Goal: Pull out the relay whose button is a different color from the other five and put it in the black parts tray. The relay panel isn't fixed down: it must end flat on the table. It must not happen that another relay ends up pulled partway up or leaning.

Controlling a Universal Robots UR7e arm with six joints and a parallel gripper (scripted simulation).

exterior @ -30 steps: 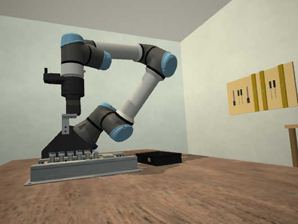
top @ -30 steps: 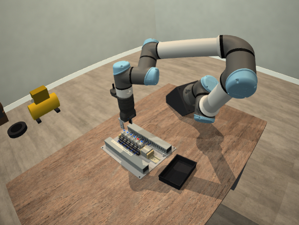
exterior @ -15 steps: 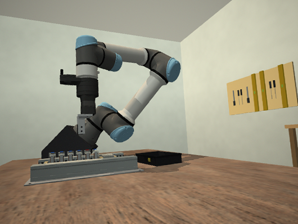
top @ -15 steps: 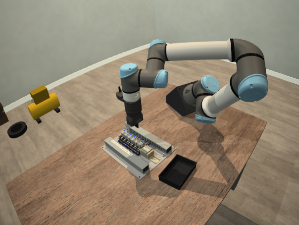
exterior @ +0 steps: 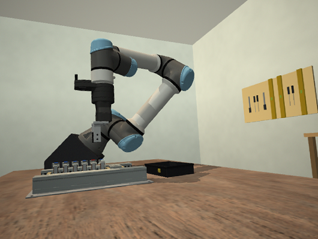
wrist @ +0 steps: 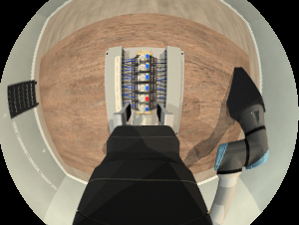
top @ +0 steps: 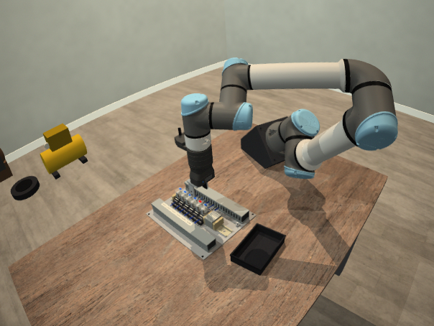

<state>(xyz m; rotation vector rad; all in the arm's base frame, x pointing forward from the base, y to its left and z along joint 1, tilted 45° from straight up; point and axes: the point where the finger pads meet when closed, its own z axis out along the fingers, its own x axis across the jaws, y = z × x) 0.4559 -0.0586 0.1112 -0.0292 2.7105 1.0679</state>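
The grey relay panel lies flat on the wooden table. It carries a row of relays; one has a red button and the others have blue buttons. The red one also shows in the exterior view and in the wrist view. My gripper hangs open and empty above the panel, over its far side, well clear of the relay tops. The black parts tray sits empty on the table just right of the panel. In the wrist view the fingertips show beyond my own gripper body.
The robot's black base stands at the table's far side. A yellow compressor and a black tyre lie on the floor to the left, off the table. A side table and wall boards are far right.
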